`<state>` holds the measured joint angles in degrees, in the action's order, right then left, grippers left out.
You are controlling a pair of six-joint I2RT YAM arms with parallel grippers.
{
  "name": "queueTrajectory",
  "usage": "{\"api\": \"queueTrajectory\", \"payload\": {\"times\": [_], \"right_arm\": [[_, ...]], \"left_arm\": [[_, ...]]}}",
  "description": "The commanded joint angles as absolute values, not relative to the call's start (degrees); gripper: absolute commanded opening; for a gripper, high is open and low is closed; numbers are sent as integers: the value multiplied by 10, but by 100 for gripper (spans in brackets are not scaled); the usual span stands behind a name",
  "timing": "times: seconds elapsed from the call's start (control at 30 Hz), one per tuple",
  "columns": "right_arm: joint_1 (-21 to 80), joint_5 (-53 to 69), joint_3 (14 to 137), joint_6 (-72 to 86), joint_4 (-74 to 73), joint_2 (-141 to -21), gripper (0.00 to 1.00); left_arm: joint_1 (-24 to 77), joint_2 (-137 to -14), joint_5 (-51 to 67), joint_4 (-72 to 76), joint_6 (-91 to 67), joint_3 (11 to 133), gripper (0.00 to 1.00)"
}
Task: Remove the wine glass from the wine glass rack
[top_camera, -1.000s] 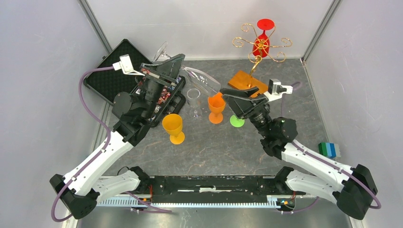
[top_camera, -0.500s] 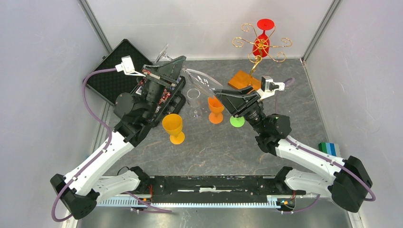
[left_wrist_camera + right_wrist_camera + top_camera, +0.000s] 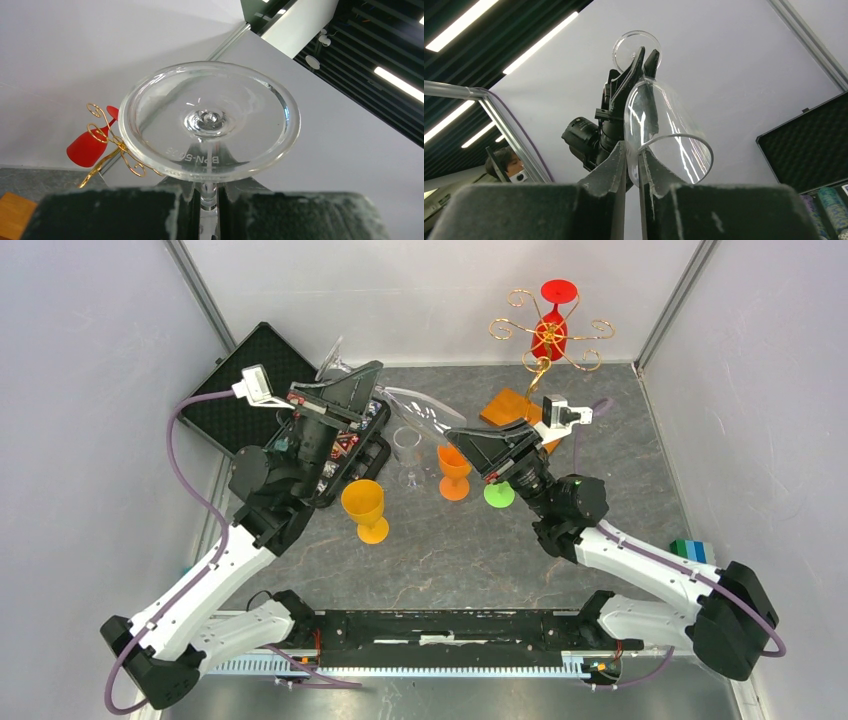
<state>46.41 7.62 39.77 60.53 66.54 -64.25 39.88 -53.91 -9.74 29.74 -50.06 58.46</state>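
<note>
Top view, wine glass rack [image 3: 508, 403]: stands at the far right of the desk [image 3: 450, 550], with a red wine glass [image 3: 550, 332] hanging upside down among its gold curls.
Top view, clear wine glass [image 3: 420, 410]: off the rack, lying tilted in the air between the two arms.
Top view, left gripper [image 3: 372, 373]: at the stem end of the clear wine glass.
Top view, right gripper [image 3: 455, 437]: at the bowl end.
Top view only, desk items: two orange goblets [image 3: 363, 505], one upright clear glass [image 3: 408, 450], a green goblet [image 3: 498, 495].
Top view, black case [image 3: 245, 390]: open, holding rows of chips [image 3: 345, 445].
Left wrist view, left gripper [image 3: 209, 192]: jaws pinched tight on the stem, the round foot [image 3: 210, 120] just above them.
Left wrist view, background: the rack and red wine glass are low on the left, well apart from the jaws.
Right wrist view, right gripper [image 3: 634, 160]: jaws drawn narrow, with the bowl rim [image 3: 674, 140] passing between them.
Right wrist view only: the left gripper's jaws are seen from the front, at the stem beyond the bowl.
</note>
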Motion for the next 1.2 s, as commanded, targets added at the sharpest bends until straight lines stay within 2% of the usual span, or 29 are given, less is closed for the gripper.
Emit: {"api": "queueTrajectory", "payload": {"times": [0.0,0.07,0.1,0.2,0.3,0.4,0.5,0.6,0.7,0.9,1.07,1.17], "right_arm": [[467,73,427,607,660,-641,10],[467,72,429,608,652,-642,2],[467,70,430,608,645,-641,0],[467,67,437,599,623,-639,0],[467,59,437,585,610,-634,0],[467,51,438,567,597,-628,0],[467,40,438,543,580,-619,0],[467,24,441,504,546,-603,0],[467,4,467,453,455,-587,0],[467,-30,499,380,372,-567,0],[467,-7,540,295,286,-544,0],[467,38,606,211,166,-536,0]], "left_arm": [[398,-516,-65,329,-458,579,10],[398,-514,-50,330,-449,580,15],[398,-512,-44,329,-445,580,19],[398,-508,-28,324,-433,581,36],[398,-499,-22,305,-425,583,57],[398,-492,-14,277,-418,584,71],[398,-481,-12,226,-408,584,89],[398,-469,-16,153,-394,585,99],[399,-460,-21,100,-381,575,100],[398,-442,-23,44,-361,570,100],[397,-431,-17,-37,-307,596,100],[397,-424,-37,-105,-259,627,100]]}}
